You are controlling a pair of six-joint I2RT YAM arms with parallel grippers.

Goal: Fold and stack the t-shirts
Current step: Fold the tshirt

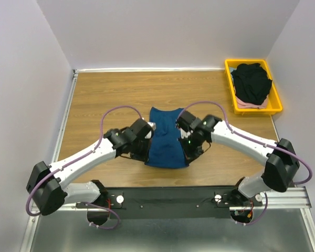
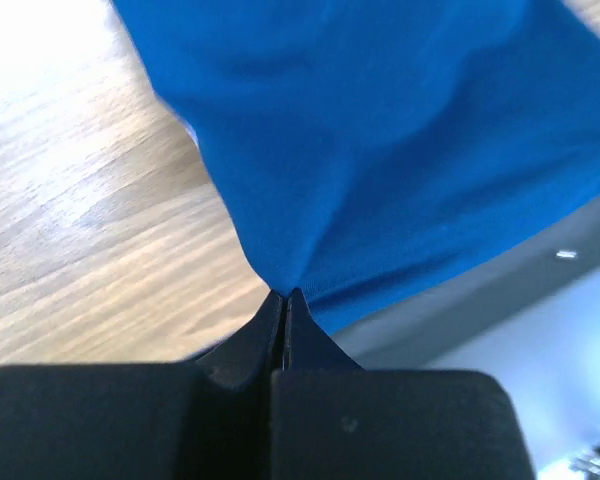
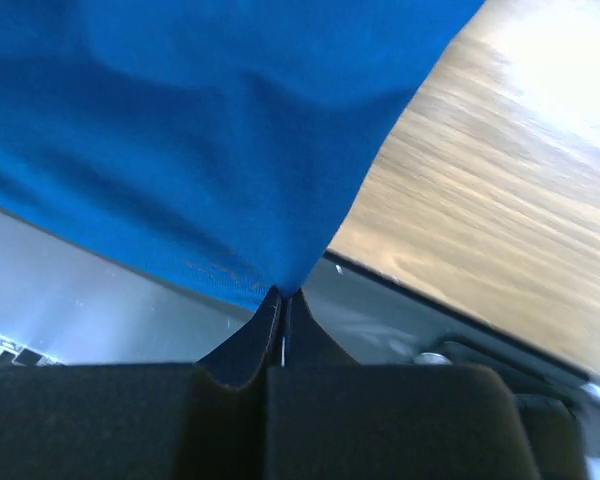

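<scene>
The navy-blue t-shirt [image 1: 166,140] hangs and lies between my two arms at the middle of the table; its print is hidden. My left gripper [image 1: 147,153] is shut on its near left corner, seen as blue cloth [image 2: 380,140] pinched at the fingertips [image 2: 298,305]. My right gripper [image 1: 188,156] is shut on its near right corner, with cloth [image 3: 180,130] pinched at its fingertips [image 3: 270,305]. The cloth is lifted off the table at both near corners. A black t-shirt [image 1: 252,81] lies on a pale pink one [image 1: 245,104] in the tray.
The yellow plastic tray [image 1: 277,102] stands at the far right of the wooden table [image 1: 105,94]. White walls close the back and both sides. The metal rail [image 1: 168,197] with the arm bases runs along the near edge.
</scene>
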